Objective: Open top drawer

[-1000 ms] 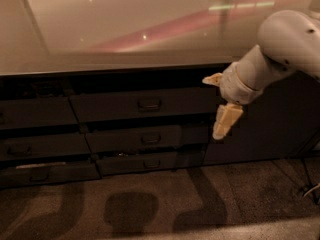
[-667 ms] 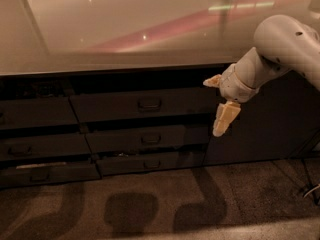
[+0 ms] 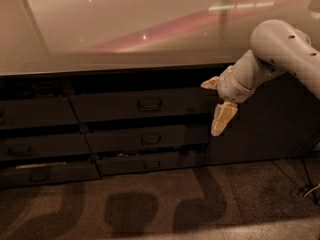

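Against the earlier frames, the drawer fronts have not moved. The gripper [image 3: 208,109] sits a shade further left, and the white arm [image 3: 280,44] behind it has shifted the same way.

Far left is a column of narrower dark drawers [image 3: 35,113], stacked three high. Next comes the top drawer [image 3: 115,106], centre of view, directly under the glossy countertop [image 3: 125,29]. Its dark front faces the camera, its long axis runs flat from 9 to 3 o'clock, and it looks level with the neighbouring front. Its loop handle [image 3: 149,104] sits mid-front. At 6 o'clock of it lie the middle drawer [image 3: 115,140] and the bottom drawer [image 3: 125,164], both shallower.

The gripper is at 3 o'clock of the handle, over the top drawer's right end. Its tan fingers [image 3: 223,118] are spread wide, one pointing to 9 o'clock and one to 6, with nothing between them. Whether it touches the front cannot be told.

The arm reaches in from 2 o'clock. Behind it stands the dark cabinet door [image 3: 260,129]. The carpet [image 3: 260,204] carries dark shadows.
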`<control>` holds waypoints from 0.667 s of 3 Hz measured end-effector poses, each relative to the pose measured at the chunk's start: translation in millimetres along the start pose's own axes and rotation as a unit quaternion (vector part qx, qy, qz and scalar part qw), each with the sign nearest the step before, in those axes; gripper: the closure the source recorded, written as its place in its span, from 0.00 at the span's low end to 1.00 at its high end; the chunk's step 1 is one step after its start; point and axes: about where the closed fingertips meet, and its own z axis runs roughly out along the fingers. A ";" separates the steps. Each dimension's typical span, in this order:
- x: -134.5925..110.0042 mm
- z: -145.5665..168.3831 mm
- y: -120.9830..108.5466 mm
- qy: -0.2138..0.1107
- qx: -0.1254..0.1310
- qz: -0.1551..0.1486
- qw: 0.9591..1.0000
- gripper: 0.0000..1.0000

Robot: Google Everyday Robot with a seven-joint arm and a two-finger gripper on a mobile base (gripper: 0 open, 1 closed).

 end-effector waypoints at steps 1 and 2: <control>12.9 6.9 -17.8 0.018 -0.011 0.019 1.000 0.00; 42.0 42.0 -46.6 0.055 -0.060 0.033 0.996 0.00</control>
